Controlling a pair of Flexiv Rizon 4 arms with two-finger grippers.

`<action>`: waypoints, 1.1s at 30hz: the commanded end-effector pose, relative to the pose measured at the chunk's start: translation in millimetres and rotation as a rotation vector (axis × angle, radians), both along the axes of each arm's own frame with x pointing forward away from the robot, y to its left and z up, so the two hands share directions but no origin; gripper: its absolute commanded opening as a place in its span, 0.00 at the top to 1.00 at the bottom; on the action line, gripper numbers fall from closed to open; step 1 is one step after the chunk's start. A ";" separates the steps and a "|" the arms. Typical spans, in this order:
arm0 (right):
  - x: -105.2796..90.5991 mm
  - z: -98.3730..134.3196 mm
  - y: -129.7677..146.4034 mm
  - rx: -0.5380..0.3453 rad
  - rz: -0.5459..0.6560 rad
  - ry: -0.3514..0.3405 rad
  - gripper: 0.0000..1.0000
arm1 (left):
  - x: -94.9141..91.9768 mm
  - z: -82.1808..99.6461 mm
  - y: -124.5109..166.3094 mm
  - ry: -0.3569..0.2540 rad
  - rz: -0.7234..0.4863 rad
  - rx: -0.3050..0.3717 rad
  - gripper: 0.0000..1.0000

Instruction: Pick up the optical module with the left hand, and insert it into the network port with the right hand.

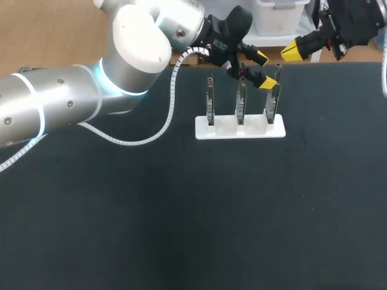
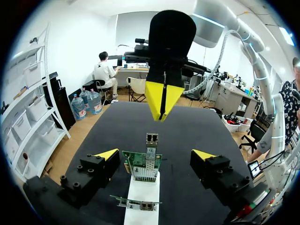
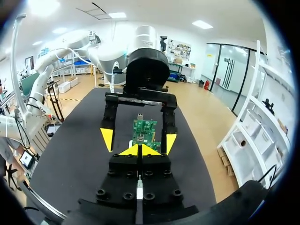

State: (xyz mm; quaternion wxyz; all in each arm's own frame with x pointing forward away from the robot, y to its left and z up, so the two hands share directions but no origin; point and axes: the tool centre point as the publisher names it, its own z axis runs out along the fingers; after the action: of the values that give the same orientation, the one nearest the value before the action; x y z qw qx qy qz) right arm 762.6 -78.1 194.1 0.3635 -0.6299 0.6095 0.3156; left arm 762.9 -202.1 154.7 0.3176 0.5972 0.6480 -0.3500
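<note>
The optical module (image 2: 151, 139) is seen as a small silvery block standing up from the top edge of a green network card (image 2: 140, 165), which is held upright in a white holder (image 2: 142, 194) on the dark bench (image 2: 197, 126). Its seating in the card cannot be made out. It lies between the widely spread fingers of the left end effector (image 2: 156, 154), touched by neither. The right end effector (image 2: 163, 102) is held ahead, tips pressed together with nothing seen between them.

A robotics lab: left arm (image 1: 60, 103) and right arm (image 1: 354, 24) over a black table (image 1: 181, 229) with racked circuit cards (image 1: 240, 104).
</note>
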 end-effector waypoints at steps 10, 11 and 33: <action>9.6 -8.7 6.6 0.001 0.033 0.027 1.00 | 0.7 -0.3 -0.1 -0.001 -0.002 0.000 0.00; 9.2 -9.5 6.6 -0.001 0.034 0.032 1.00 | 0.7 -0.3 -0.1 -0.001 -0.002 0.000 0.00; 2.7 -28.0 9.2 0.003 0.030 0.081 1.00 | 0.7 -0.3 -0.1 -0.001 -0.002 0.000 0.00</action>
State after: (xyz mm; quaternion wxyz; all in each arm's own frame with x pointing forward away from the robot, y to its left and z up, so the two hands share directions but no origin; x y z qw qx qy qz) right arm 763.5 -69.7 170.5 0.3346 -0.6256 0.6148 0.3444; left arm 762.9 -202.1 154.7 0.3176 0.5972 0.6480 -0.3500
